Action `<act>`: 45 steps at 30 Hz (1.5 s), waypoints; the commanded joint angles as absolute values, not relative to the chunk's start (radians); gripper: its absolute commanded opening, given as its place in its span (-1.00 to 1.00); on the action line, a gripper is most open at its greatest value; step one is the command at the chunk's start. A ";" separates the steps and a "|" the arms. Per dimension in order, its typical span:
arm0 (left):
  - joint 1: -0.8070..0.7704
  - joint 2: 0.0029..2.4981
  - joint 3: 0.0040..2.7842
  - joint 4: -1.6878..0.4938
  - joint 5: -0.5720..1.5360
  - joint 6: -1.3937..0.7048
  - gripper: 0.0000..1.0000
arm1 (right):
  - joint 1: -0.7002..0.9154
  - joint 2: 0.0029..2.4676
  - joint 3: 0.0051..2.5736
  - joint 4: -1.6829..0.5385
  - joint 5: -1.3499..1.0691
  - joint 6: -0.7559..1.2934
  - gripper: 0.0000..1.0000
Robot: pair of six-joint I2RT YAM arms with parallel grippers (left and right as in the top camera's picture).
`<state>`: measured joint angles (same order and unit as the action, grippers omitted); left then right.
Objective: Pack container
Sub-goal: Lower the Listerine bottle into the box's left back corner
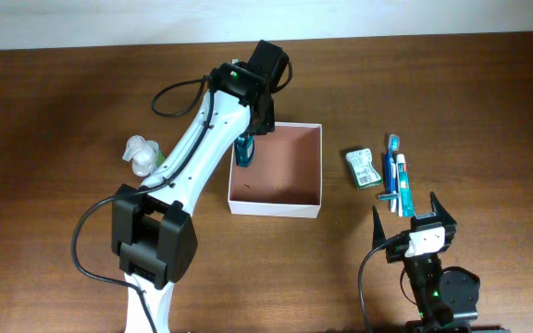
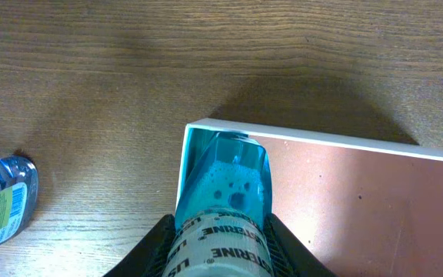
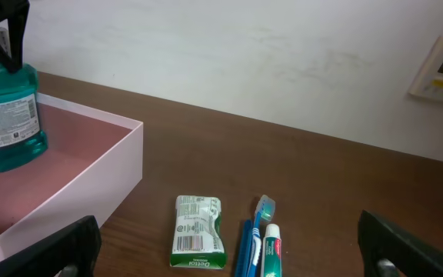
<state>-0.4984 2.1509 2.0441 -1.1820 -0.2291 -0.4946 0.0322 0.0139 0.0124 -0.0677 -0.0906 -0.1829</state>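
Observation:
The container [image 1: 313, 211] is a square shallow box with white walls and a reddish-brown inside, at the table's middle; it also shows in the left wrist view [image 2: 344, 142] and the right wrist view [image 3: 106, 165]. My left gripper [image 1: 245, 141] is shut on a teal mouthwash bottle [image 2: 225, 192], standing upright at the container's far left corner [image 3: 8, 115]. My right gripper [image 1: 413, 211] is open and empty near the front edge, right of the container.
A green soap packet [image 1: 363, 167], a blue toothbrush [image 1: 391, 171] and a toothpaste tube [image 1: 402, 185] lie right of the container; they also show in the right wrist view [image 3: 198, 231]. A clear pump bottle [image 1: 143, 155] lies left of the container.

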 commanded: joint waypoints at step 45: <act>-0.495 1.948 2.064 -1.578 -0.154 -0.365 -0.99 | 0.025 0.005 0.006 -0.071 -0.081 -0.179 0.97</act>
